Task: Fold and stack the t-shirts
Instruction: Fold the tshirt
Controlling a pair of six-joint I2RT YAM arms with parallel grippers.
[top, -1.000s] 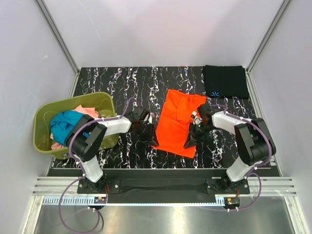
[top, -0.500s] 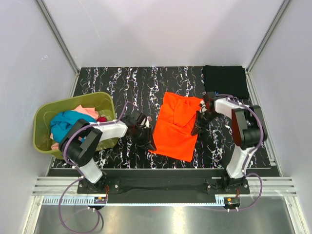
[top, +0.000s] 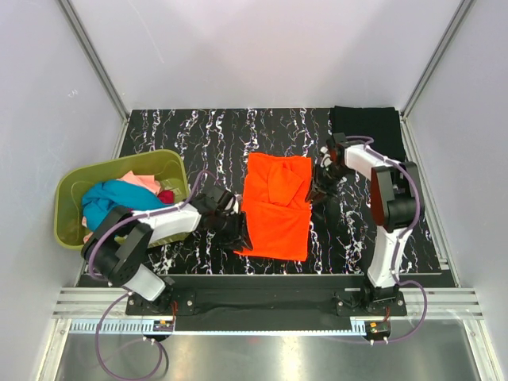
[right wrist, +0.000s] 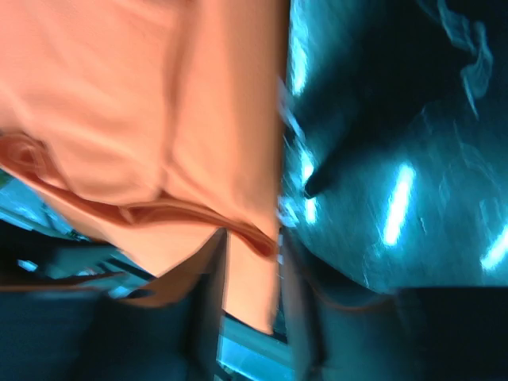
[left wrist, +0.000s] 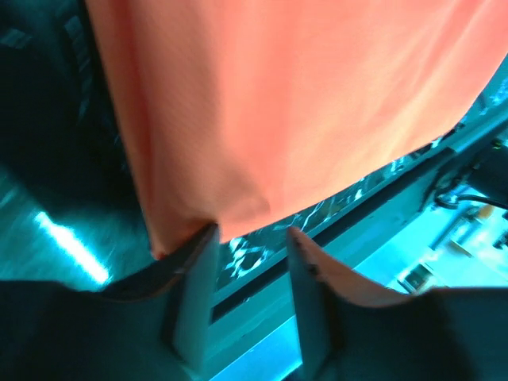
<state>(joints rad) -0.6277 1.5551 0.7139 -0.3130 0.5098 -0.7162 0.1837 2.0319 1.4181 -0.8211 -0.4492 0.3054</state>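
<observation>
The bright orange t-shirt [top: 274,208] lies partly folded in the middle of the black marbled table. My left gripper [top: 240,236] is at its near-left corner. In the left wrist view the left gripper [left wrist: 250,234] is open, with the shirt's edge [left wrist: 262,119] just past the fingertips and bare table in the gap. My right gripper [top: 316,193] is at the shirt's right edge. In the right wrist view the right gripper [right wrist: 252,238] is partly open at a fold of the orange cloth [right wrist: 143,103]. A folded black t-shirt [top: 367,131] lies at the back right.
An olive-green basket [top: 119,163] at the left holds a teal shirt [top: 111,198], a pink one [top: 143,181] and a red one [top: 165,194]. A metal rail [top: 262,302] runs along the near edge. White walls enclose the table.
The orange shirt has slid left and turned square to the table. My right gripper moved back. My left gripper moved nearer with the near-left corner.
</observation>
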